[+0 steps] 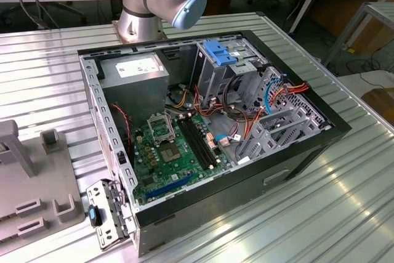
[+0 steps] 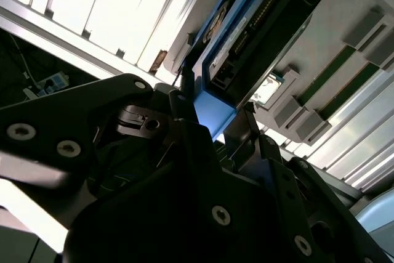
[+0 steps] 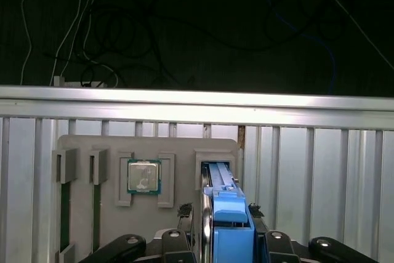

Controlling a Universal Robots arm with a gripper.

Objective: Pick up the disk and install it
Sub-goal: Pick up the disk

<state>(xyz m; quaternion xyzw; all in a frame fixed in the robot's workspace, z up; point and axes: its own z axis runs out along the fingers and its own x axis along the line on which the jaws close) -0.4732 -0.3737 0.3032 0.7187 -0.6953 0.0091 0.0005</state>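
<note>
The disk (image 3: 223,210), grey metal in a bright blue carrier rail, stands on edge in a slot of the grey holder tray (image 3: 184,152). In the second wrist view the disk (image 2: 246,35) runs away from the camera, its blue end tab closest. My gripper (image 3: 220,241) sits directly over the disk's near end and straddles it, with its black body on both sides of the blue rail. In the second wrist view the gripper (image 2: 212,121) meets that blue end. The open computer case (image 1: 209,121) lies on the ribbed metal table, with its blue-topped drive cage (image 1: 218,53) at the back.
A processor chip (image 3: 144,176) rests in a pocket of the holder tray beside the disk slot. Part of the grey tray (image 1: 28,170) shows at the exterior view's left. The arm's base (image 1: 141,4) stands behind the case. The table's edge rail (image 3: 197,100) lies beyond the tray.
</note>
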